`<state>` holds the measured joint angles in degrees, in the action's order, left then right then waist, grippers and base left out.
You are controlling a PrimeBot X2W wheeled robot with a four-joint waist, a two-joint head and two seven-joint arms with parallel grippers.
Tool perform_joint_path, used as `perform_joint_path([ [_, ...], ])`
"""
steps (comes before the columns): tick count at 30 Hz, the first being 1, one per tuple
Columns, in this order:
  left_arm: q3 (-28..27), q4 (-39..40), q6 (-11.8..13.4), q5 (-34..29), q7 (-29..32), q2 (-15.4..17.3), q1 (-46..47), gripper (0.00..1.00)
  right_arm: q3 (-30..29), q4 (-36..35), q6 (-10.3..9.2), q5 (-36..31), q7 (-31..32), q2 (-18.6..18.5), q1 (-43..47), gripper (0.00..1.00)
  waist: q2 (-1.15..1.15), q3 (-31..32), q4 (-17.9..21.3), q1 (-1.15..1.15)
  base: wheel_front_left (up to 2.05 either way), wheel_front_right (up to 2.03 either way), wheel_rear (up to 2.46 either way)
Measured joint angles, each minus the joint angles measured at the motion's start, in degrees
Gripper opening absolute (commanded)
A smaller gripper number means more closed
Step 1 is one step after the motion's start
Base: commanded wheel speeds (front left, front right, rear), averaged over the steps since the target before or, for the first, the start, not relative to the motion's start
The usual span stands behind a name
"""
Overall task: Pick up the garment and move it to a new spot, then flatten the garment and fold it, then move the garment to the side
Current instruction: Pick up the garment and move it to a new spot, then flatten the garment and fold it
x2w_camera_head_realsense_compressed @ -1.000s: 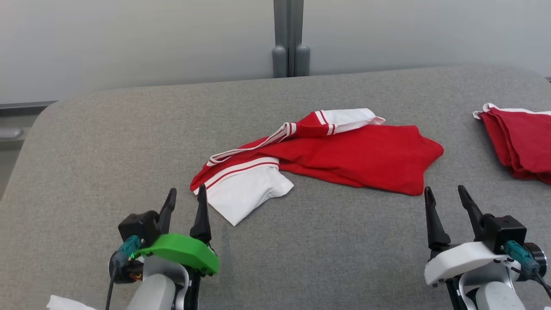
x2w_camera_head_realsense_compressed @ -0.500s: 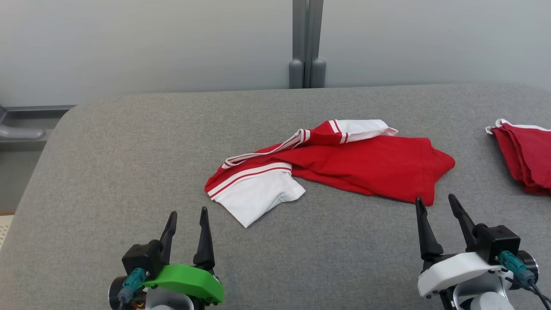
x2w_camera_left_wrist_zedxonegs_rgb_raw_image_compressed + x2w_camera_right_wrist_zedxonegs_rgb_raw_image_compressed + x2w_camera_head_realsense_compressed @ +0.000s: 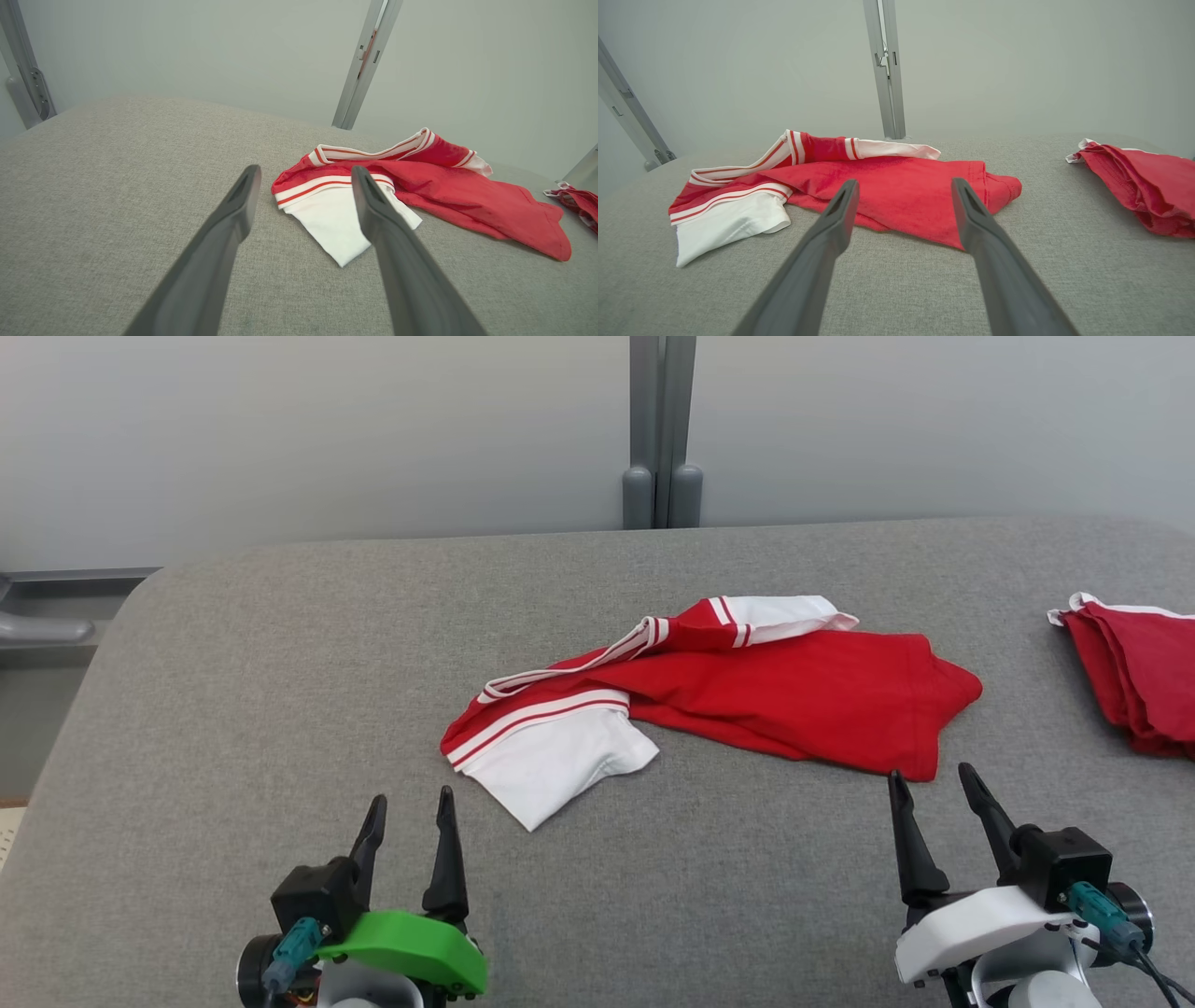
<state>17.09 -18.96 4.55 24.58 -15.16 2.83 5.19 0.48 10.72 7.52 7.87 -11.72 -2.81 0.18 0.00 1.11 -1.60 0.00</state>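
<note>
At front of grey padded surface [image 3: 280, 663]: left gripper [image 3: 412, 795] and right gripper [image 3: 932, 772] both spread wide, empty, fingers aimed at garment [image 3: 775, 691]. Left tips short of white sleeve [image 3: 560, 761]; right tips just beside red hem [image 3: 920, 747]. Garment crumpled mid-surface, shape unchanged over last second. Head camera shifted, cloth did not. Likely pick-up not yet begun. Second red pile [image 3: 1134, 681] lies far right.
</note>
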Motion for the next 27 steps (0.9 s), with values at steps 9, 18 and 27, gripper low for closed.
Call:
perform_joint_path([
  [9,-1.0,-1.1,0.0,-0.4,0.0,0.0,0.0,1.0,-0.2,0.2,0.0,-0.7,0.0,0.0,-0.4,1.0,0.0,-0.6,0.3,0.0,0.0,0.0,0.0],
  [18,2.4,-10.0,-1.4,0.2,2.7,0.0,5.5,1.0,0.8,-0.6,0.0,-0.9,0.0,0.0,-1.8,1.0,0.0,-3.4,1.7,0.0,0.0,0.0,0.0],
  [27,4.9,-19.5,-1.5,4.6,6.4,-0.1,12.5,1.0,1.9,-0.7,0.0,-1.0,0.1,0.0,-3.8,1.0,0.0,-7.0,5.0,0.0,0.0,0.0,0.0],
])
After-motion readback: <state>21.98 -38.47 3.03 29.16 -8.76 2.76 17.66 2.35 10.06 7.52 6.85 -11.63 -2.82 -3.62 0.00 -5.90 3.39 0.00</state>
